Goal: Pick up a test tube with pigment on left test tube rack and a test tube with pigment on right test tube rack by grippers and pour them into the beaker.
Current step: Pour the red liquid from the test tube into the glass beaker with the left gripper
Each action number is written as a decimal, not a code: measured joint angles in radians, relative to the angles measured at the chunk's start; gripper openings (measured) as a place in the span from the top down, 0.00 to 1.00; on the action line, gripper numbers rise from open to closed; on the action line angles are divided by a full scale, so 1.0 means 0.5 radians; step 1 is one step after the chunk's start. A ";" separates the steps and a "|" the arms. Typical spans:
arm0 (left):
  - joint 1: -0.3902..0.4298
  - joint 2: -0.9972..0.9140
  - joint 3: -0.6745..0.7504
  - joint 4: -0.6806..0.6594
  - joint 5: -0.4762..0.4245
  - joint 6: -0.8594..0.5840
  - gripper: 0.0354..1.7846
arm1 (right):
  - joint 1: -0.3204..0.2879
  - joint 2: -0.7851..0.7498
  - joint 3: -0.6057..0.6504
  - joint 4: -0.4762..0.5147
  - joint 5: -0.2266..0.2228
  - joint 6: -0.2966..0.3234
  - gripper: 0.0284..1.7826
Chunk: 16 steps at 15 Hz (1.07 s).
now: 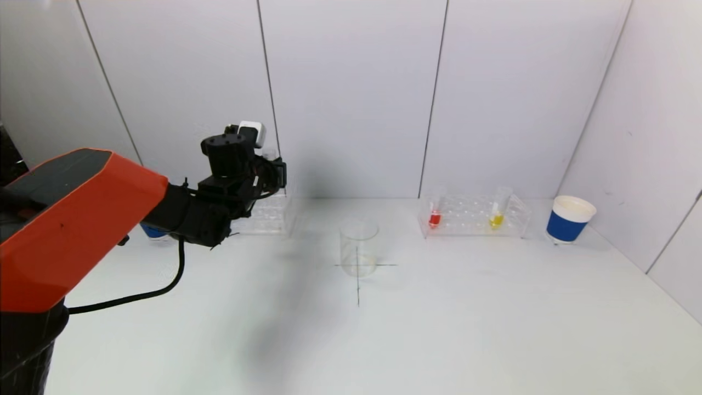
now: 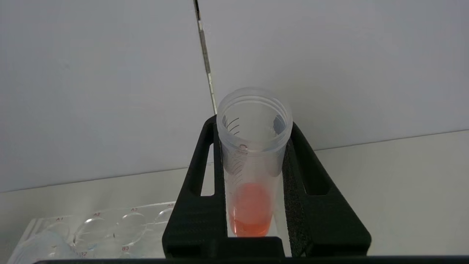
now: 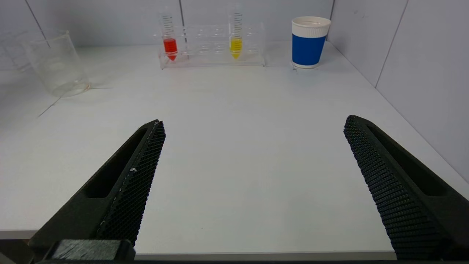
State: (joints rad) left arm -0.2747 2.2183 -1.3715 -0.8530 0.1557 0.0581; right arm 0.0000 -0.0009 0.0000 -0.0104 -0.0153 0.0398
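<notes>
Head view, starting at the far left: the orange left arm reaches forward over the white surface (image 1: 439, 329), and its left hand (image 1: 272, 171) is raised above the left rack (image 1: 269, 216), a clear plastic stand near the back wall. A blue cup (image 1: 151, 230) peeks out from behind that arm. The left wrist view shows the hand clenched on an open tube (image 2: 253, 161), both black fingers (image 2: 199, 198) pressed against its sides; the tube stands upright, with pale orange-red liquid at its bottom, and it is lifted clear above the rack (image 2: 106, 231) (whose round holes carry small red labels). In the middle of the surface stands the clear beaker (image 1: 358, 247), set on a thin cross mark. Further right sits the right rack (image 1: 474, 216), holding a red tube (image 1: 435, 215) at its left end and a yellow tube (image 1: 497, 214) towards its right end, both upright. Just beside it stands a blue-and-white paper cup (image 1: 569, 219). The right hand (image 3: 253, 190) appears only in its own wrist view, released with its fingers spread wide, raised near the front edge of the surface, well apart from the right rack.
</notes>
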 joint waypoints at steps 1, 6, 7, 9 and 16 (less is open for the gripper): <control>-0.009 -0.021 -0.060 0.089 -0.005 0.001 0.76 | 0.000 0.000 0.000 0.000 0.000 0.000 0.00; -0.054 -0.091 -0.441 0.623 -0.072 0.001 0.76 | 0.000 0.000 0.000 0.001 0.000 0.000 0.00; -0.063 -0.097 -0.513 0.740 -0.163 -0.006 0.76 | 0.000 0.000 0.000 0.001 0.000 0.000 0.00; -0.074 -0.100 -0.614 0.856 -0.366 -0.011 0.76 | 0.000 0.000 0.000 0.000 0.001 0.000 0.00; -0.083 0.011 -1.015 1.124 -1.030 0.019 0.76 | 0.000 0.000 0.000 0.000 0.000 0.000 0.00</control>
State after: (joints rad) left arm -0.3164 2.2236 -1.8789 -0.2909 -0.3594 0.0677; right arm 0.0000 -0.0009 0.0000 -0.0104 -0.0153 0.0398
